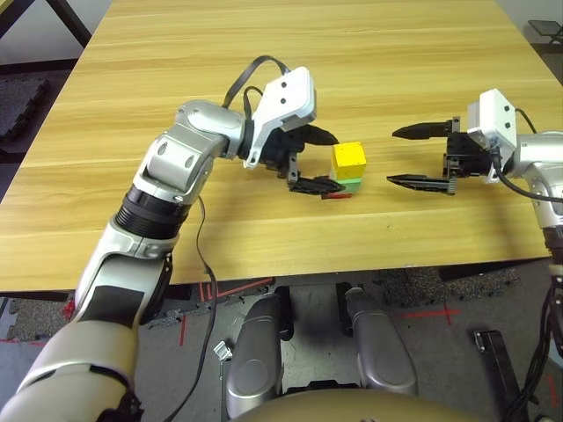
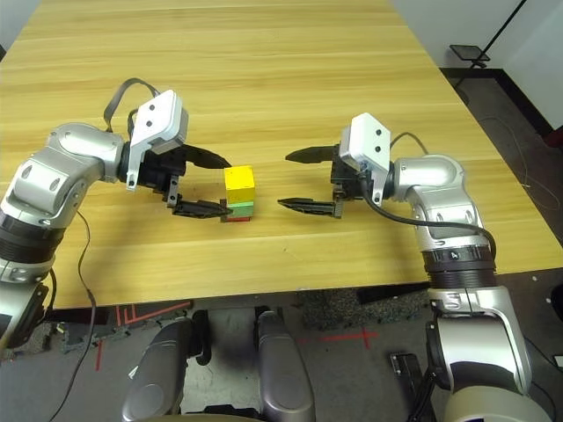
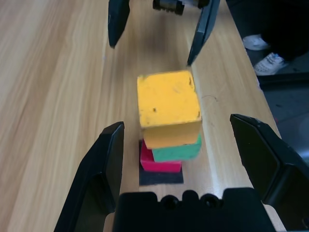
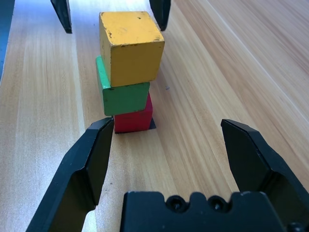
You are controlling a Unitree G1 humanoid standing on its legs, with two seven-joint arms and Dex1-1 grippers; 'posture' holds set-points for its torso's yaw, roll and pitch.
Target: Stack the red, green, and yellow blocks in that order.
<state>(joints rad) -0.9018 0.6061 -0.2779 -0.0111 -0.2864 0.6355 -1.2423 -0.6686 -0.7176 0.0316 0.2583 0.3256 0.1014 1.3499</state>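
Your left gripper (image 1: 318,161) sits spread wide at nine o'clock of the stack, touching nothing. On the table (image 1: 264,53), red block (image 4: 133,118) carries green block (image 4: 123,94), then yellow block (image 4: 130,46). Right gripper (image 2: 297,181) gapes at three o'clock.

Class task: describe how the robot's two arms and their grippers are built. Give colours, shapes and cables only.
Both arms are silver-grey with rounded joint housings and black ribbed bands. The left gripper and the right gripper each carry a white box-shaped wrist housing and two flat, pointed black jaws on a black base. Black cables loop over the wrists; one more hangs below the left arm.
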